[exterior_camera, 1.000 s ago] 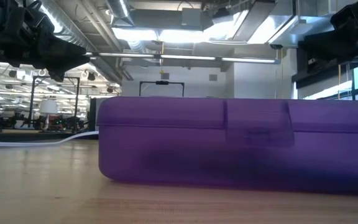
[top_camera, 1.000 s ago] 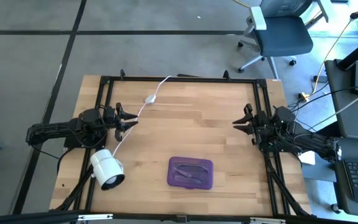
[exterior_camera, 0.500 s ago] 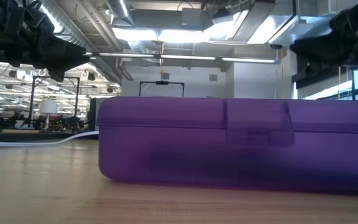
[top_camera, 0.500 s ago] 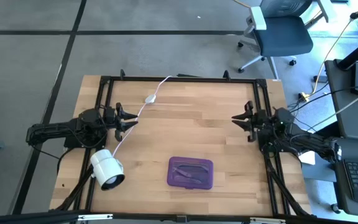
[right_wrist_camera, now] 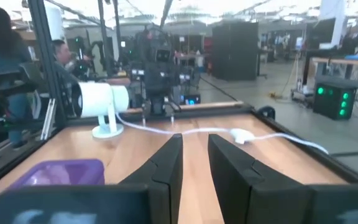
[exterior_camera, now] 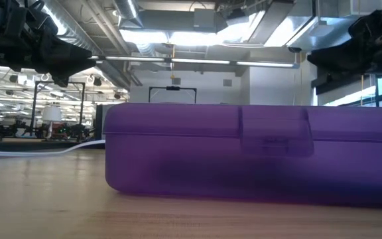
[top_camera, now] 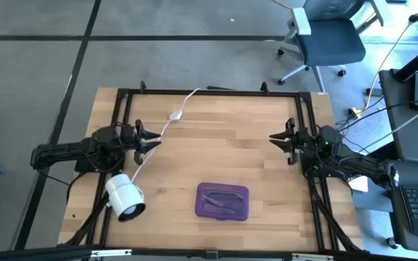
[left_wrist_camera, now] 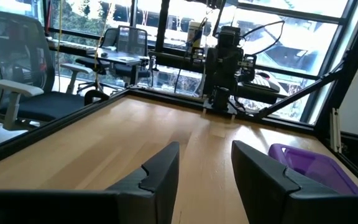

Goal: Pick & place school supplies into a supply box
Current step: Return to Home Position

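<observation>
The purple supply box lies shut and flat on its underside near the table's near edge. It fills the low view, with its latch tab toward the camera. Faint thin shapes show through its lid; which supplies they are cannot be told. No pens or scissors lie loose on the table. My left gripper hovers open at the table's left side, and its wrist view looks across at the box. My right gripper hovers open at the right side, with the box off to one side.
A white cylindrical lamp stands at the near left. Its white cable runs past my left gripper to an oval switch and off the far edge. A black frame borders the table. Bare wood lies between the arms.
My right gripper has crept a little toward the table's left and far side, still open. The box and my left arm have stayed put.
</observation>
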Robot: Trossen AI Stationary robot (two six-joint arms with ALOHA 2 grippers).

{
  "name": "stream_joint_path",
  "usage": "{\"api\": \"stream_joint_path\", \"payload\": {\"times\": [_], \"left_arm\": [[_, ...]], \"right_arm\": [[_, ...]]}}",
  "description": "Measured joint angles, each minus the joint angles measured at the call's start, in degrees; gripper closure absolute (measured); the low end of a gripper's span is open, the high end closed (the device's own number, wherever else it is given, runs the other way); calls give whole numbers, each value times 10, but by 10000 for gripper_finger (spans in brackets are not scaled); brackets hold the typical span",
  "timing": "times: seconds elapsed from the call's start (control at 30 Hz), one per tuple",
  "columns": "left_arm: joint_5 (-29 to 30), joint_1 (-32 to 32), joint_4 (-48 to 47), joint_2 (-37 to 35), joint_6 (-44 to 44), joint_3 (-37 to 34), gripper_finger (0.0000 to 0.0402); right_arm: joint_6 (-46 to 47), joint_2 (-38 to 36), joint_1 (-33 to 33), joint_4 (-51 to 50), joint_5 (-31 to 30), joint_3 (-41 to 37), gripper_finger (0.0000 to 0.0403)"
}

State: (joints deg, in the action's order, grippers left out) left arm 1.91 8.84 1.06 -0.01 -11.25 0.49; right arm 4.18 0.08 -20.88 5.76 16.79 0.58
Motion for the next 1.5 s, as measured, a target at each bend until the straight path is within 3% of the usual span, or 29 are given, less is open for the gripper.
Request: {"api": "stream_joint_path", "payload": {"times": [1.5], "left_arm": [[0, 0, 0, 0, 0, 0, 262]], "right_arm": [[-2, 2, 0, -24, 12, 0, 321]]}}
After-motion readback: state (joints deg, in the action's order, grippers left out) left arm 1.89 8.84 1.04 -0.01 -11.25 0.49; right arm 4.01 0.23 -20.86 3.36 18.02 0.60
